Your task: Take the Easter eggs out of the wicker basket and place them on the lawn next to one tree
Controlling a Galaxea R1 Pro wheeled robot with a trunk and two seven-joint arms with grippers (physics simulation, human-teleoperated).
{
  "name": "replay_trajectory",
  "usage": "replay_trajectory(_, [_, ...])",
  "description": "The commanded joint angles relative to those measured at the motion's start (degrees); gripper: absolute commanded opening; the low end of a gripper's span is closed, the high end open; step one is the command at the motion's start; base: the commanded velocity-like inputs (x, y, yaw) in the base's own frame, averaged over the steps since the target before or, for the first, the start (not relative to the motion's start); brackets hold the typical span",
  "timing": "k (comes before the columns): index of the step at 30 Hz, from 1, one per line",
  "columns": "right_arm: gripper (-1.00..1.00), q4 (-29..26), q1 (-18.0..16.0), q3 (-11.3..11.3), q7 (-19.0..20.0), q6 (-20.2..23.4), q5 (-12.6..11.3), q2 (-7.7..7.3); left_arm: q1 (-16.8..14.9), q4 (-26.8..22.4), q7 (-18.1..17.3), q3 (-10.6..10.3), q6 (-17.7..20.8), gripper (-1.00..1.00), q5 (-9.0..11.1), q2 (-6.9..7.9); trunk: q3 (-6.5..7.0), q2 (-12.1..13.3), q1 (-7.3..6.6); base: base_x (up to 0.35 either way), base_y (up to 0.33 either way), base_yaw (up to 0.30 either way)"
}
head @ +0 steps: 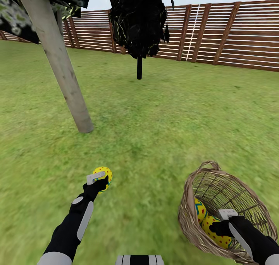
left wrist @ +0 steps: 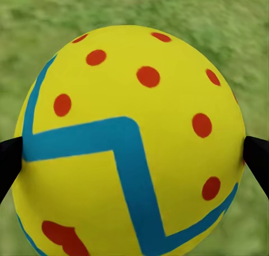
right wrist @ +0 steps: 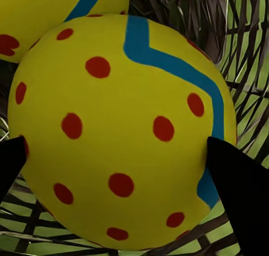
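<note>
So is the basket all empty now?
No, two yellow eggs are in the wicker basket, with the right end effector around one; the left end effector holds the third egg.

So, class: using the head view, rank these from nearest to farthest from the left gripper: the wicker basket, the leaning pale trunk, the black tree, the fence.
From the left gripper, which holds an egg:
1. Wicker basket, to the right.
2. Leaning pale trunk, base just ahead, slightly left.
3. Black tree, farther ahead.
4. Fence, at the back.
</note>
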Motion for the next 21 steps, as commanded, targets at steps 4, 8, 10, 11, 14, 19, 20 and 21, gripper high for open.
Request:
replay_trajectory(4, [-1.00,-0.09,0.01,0.24,0.17,0.23,-0.56,-0.05,-0.03,-0.04,0.20,0.04,0.35,-1.00,0.60,0.00,-0.05,-0.02,-0.01,0.000,0.000,0.000])
replay_trajectory(8, [-1.00,-0.10,0.01,0.24,0.17,0.22,-0.56,0.03,-0.03,-0.01,0.20,-0.03,0.38,-1.00,0.60,-0.04,-0.05,-0.02,-0.01,0.000,0.000,0.000])
replay_trajectory(10, [-1.00,-0.10,-0.01,0.24,0.17,0.24,-0.56,0.03,-0.03,-0.01,0.20,-0.03,0.38,-1.00,0.60,-0.05,-0.05,-0.02,-0.01,0.000,0.000,0.000])
replay_trajectory(11, [-1.00,-0.08,-0.01,0.24,0.17,0.23,-0.56,0.03,-0.03,-0.01,0.20,-0.03,0.39,-1.00,0.60,-0.05,-0.05,-0.02,-0.01,0.000,0.000,0.000])
replay_trajectory(14, [-1.00,-0.08,0.01,0.24,0.17,0.21,-0.56,0.03,-0.03,-0.01,0.20,-0.04,0.39,-1.00,0.58,-0.08,-0.05,-0.02,-0.01,0.000,0.000,0.000])
replay_trajectory(19, [-1.00,-0.10,0.01,0.24,0.17,0.24,-0.56,0.03,-0.03,-0.01,0.30,-0.04,0.39,-1.00,0.52,-0.09,-0.05,-0.02,-0.01,0.000,0.000,0.000])
replay_trajectory(20, [-1.00,-0.08,0.00,0.24,0.17,0.24,-0.56,0.03,-0.03,-0.01,0.38,-0.04,0.39,-1.00,0.52,-0.09,0.17,0.00,-0.03,0.000,0.000,0.000])
replay_trajectory(21, [-1.00,-0.08,0.01,0.24,0.17,0.24,-0.56,0.03,-0.03,-0.01,0.43,-0.04,0.39,-1.00,0.50,-0.09,0.39,0.01,-0.06,0.000,0.000,0.000])
